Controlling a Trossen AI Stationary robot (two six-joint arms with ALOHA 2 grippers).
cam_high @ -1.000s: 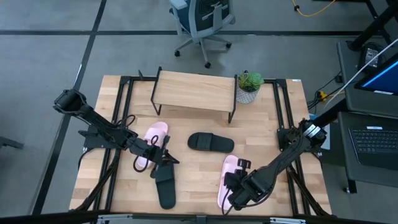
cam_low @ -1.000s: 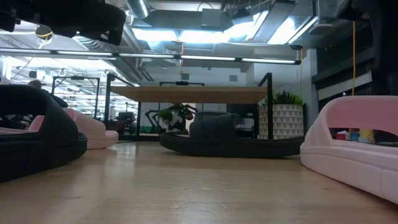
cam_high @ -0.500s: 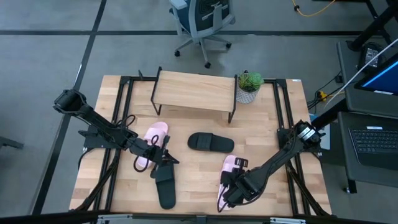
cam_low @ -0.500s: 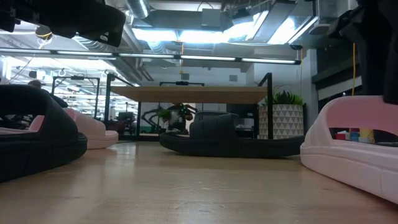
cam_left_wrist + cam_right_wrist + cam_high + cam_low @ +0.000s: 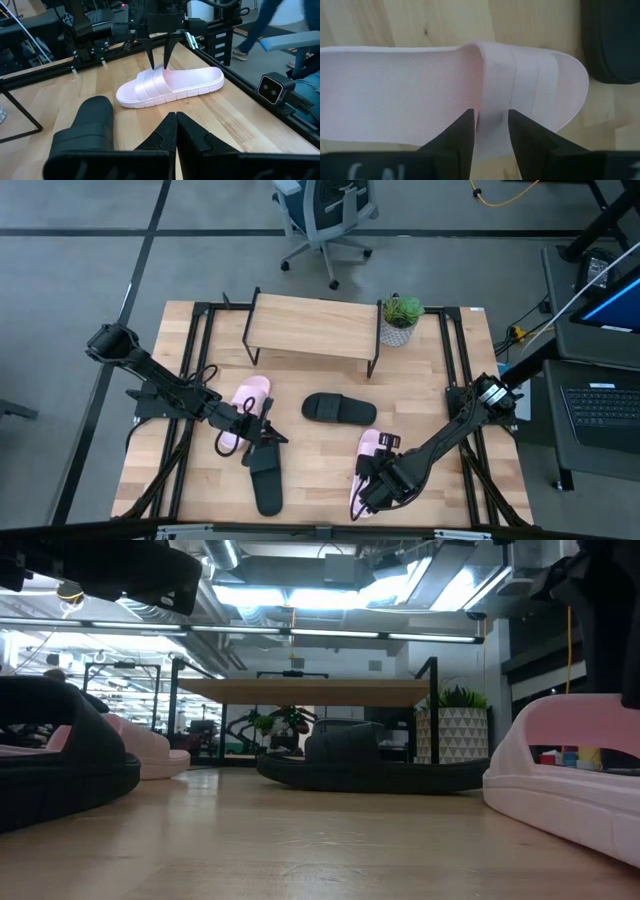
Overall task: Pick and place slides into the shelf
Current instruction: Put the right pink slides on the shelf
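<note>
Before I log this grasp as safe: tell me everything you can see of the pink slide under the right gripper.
The pink slide is pale pink, apparently moulded foam, with a broad ribbed strap and a ridged sole edge. It lies flat, sole down, on the wooden table, near the front edge on the right arm's side, lengthwise front to back. The right gripper is open, its fingers straddling the strap's rear edge; whether they touch it is unclear. A black slide lies close by, apart.
</note>
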